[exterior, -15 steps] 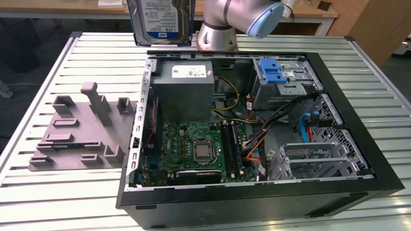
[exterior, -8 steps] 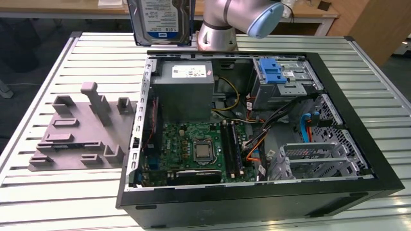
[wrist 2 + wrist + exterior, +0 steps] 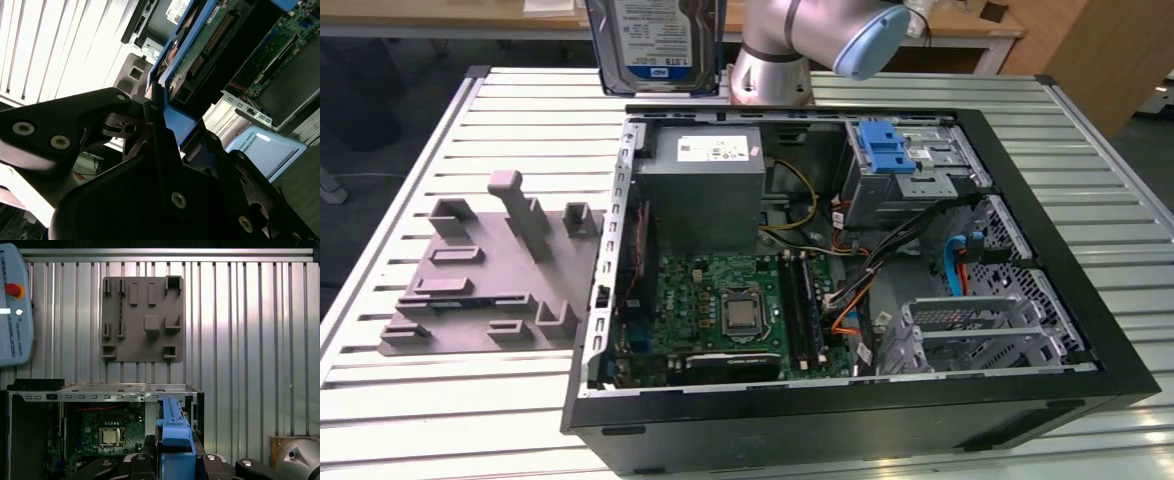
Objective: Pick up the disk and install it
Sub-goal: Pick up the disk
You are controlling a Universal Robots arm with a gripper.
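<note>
Beyond the open case (image 3: 854, 420) in the exterior view, the disk (image 3: 654, 45) is being held upright beside the arm (image 3: 807, 45), its label being presented to the camera. In both wrist views its blue bracket (image 3: 175, 437) is being grasped by the gripper (image 3: 174, 119), with the black fingers (image 3: 155, 132) being clenched against its sides. Beneath it, the board (image 3: 107, 432) and the slatted table (image 3: 240, 340) are being seen. A grey fixture plate (image 3: 480, 280) is being carried by the table, at the exterior view's left of the case.
</note>
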